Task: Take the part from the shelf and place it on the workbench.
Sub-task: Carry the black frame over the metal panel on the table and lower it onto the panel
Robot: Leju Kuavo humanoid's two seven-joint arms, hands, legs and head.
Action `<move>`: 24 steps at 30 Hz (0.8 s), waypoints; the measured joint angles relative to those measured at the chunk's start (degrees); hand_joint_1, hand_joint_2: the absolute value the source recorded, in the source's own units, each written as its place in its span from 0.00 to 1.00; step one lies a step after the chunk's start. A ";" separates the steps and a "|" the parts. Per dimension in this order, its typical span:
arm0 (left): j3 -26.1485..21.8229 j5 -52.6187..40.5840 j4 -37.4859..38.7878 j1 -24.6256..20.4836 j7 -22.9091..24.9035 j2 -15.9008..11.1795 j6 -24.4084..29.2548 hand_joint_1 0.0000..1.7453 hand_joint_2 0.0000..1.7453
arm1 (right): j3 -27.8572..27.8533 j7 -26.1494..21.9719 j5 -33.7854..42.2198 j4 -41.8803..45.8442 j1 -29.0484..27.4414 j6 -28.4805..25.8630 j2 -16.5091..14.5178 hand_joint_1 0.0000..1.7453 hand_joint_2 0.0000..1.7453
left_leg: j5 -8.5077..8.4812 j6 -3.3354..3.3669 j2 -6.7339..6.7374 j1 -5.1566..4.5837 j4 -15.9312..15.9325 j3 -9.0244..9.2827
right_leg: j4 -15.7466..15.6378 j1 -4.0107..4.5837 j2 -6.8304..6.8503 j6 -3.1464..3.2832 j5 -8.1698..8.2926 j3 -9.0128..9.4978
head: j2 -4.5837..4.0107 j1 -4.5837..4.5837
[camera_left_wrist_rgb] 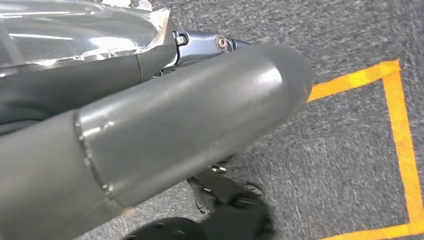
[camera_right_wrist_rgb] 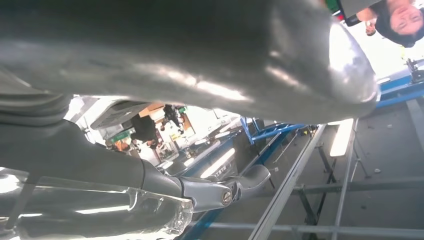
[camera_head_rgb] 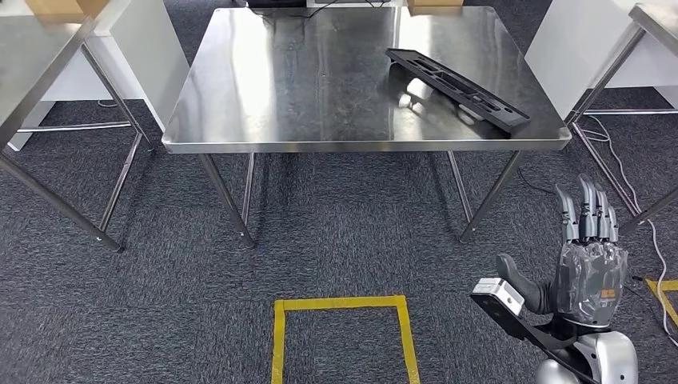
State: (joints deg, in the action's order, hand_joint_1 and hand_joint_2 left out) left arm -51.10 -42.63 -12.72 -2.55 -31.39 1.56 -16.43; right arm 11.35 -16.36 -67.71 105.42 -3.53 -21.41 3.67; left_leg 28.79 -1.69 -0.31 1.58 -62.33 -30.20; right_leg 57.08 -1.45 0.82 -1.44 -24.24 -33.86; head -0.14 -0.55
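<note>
right robot hand | raised, fingers straight, empty

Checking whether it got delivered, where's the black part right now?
In the head view, the black part lies diagonally on the steel workbench, near its right front corner.

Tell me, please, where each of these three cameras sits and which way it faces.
Head view: high on the body, looking down at the workbench, the black part and the right hand.
Left wrist view: behind the left hand, facing the carpet.
Right wrist view: behind the right hand, facing up at ceiling lights.
Shared: yellow floor tape, head and left wrist.
</note>
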 joint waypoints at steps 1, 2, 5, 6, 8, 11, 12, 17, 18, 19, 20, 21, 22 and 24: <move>-0.01 -0.03 -0.02 -0.08 -0.01 -0.01 -0.01 0.00 0.00 | -0.02 -0.01 0.10 0.01 0.18 0.15 -0.02 0.00 0.00 | 0.81 0.20 -0.12 -0.14 2.67 1.51 | 0.49 0.08 0.04 -0.44 0.28 -0.55 | 0.00 -0.01; -0.01 -0.06 -0.02 -0.15 -0.02 -0.01 0.00 0.00 0.00 | -0.03 -0.02 0.20 0.03 0.33 0.29 -0.04 0.00 0.00 | 1.51 0.64 -0.23 -0.42 3.93 1.95 | 0.70 0.20 0.07 -0.90 0.67 -0.93 | -0.01 -0.01; -0.03 -0.14 -0.03 -0.27 -0.02 0.05 0.12 0.00 0.00 | -0.09 -0.02 0.41 0.03 0.65 0.75 -0.08 0.00 0.00 | 0.37 3.04 -0.01 -0.83 4.46 0.58 | 1.13 0.06 0.01 -2.02 1.06 -1.85 | -0.01 0.00; -0.04 -0.15 -0.03 -0.36 -0.01 0.08 0.15 0.00 0.00 | -0.12 -0.02 0.46 0.03 0.78 0.92 -0.07 0.00 0.00 | -0.36 3.82 0.16 -0.83 4.63 -0.16 | 2.50 -0.04 -0.09 -1.96 -0.40 -2.62 | -0.01 0.10; -0.09 -0.16 -0.04 -0.53 0.01 0.09 0.16 0.00 0.00 | -0.16 -0.03 0.53 0.02 1.11 1.28 -0.05 0.00 0.00 | -1.90 4.73 0.41 -0.87 4.75 -2.02 | 8.53 -0.16 -0.32 -1.49 -5.58 -4.73 | -0.01 0.30; -0.18 -0.18 -0.05 -0.56 0.03 0.08 0.16 0.00 0.00 | -0.17 -0.03 0.55 0.02 1.39 1.57 -0.02 0.00 0.00 | -4.25 4.82 0.64 -1.05 4.61 -4.72 | 17.08 -0.16 -0.48 -2.14 -9.23 -5.34 | -0.01 0.47; -0.21 -0.20 -0.05 -0.56 0.03 0.08 0.15 0.00 0.00 | -0.18 -0.03 0.56 0.02 1.46 1.60 -0.01 0.00 0.00 | -5.02 4.71 0.68 -1.09 4.58 -5.58 | 16.60 -0.10 -0.51 -2.66 -8.35 -3.75 | -0.01 0.51; -0.28 -0.41 -0.03 -0.54 0.07 0.16 -0.15 0.00 0.00 | -0.23 -0.03 0.56 0.05 1.75 1.55 0.03 0.00 0.00 | -8.42 3.38 0.68 -1.23 4.75 -8.10 | -1.43 0.78 -0.61 -1.47 -7.74 9.49 | 0.00 0.48; -0.30 -0.41 -0.03 -0.49 0.07 0.14 -0.30 0.00 0.00 | -0.26 -0.03 0.54 0.05 1.68 1.54 0.07 0.00 0.00 | -9.08 2.93 0.70 -1.19 5.04 -8.15 | -2.55 1.03 -0.63 -0.93 -7.88 9.73 | 0.00 0.45; -0.31 -0.40 -0.03 -0.41 0.05 0.08 -0.46 0.00 0.00 | -0.28 -0.03 0.53 0.04 1.58 1.53 0.09 0.00 0.00 | -9.63 2.50 0.70 -1.06 5.34 -8.19 | -2.62 0.89 -0.62 -0.38 -7.40 9.19 | -0.01 0.45; -0.32 -0.39 -0.03 -0.30 0.04 -0.01 -0.64 0.00 0.00 | -0.29 -0.03 0.52 0.04 1.53 1.52 0.11 0.00 0.00 | -9.29 2.10 0.61 -0.88 5.25 -8.43 | -2.71 0.75 -0.53 0.23 -6.76 8.75 | 0.00 0.46; -0.33 -0.37 -0.03 -0.18 0.02 -0.11 -0.77 0.00 0.00 | -0.29 -0.03 0.52 0.04 1.45 1.52 0.12 0.00 0.00 | -7.78 1.75 0.50 -0.76 4.37 -8.86 | -2.79 0.58 -0.45 0.86 -6.01 8.21 | -0.01 0.36; -0.33 -0.34 -0.03 -0.08 0.01 -0.25 -0.86 0.00 0.00 | -0.30 -0.03 0.52 0.04 1.35 1.52 0.11 0.00 0.00 | -5.14 1.48 0.37 -0.66 2.36 -9.52 | -2.88 0.37 -0.37 1.35 -5.23 7.55 | -0.01 0.30; -0.34 -0.32 -0.03 -0.01 -0.02 -0.51 -0.93 0.00 0.00 | -0.32 -0.02 0.52 0.02 1.11 1.50 0.11 0.00 0.00 | 1.22 1.02 0.25 -0.56 -4.71 -11.15 | -2.74 0.44 -0.28 1.84 -3.89 6.07 | -0.01 0.14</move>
State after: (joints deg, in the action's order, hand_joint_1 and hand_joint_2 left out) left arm -51.44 -42.95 -12.74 -2.57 -31.40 1.05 -17.37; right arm 11.03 -16.38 -67.19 105.43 -2.42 -19.91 3.78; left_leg 30.01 -0.67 -0.06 1.02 -67.03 -41.35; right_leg 54.34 -1.01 0.54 0.41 -28.13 -27.79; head -0.15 -0.41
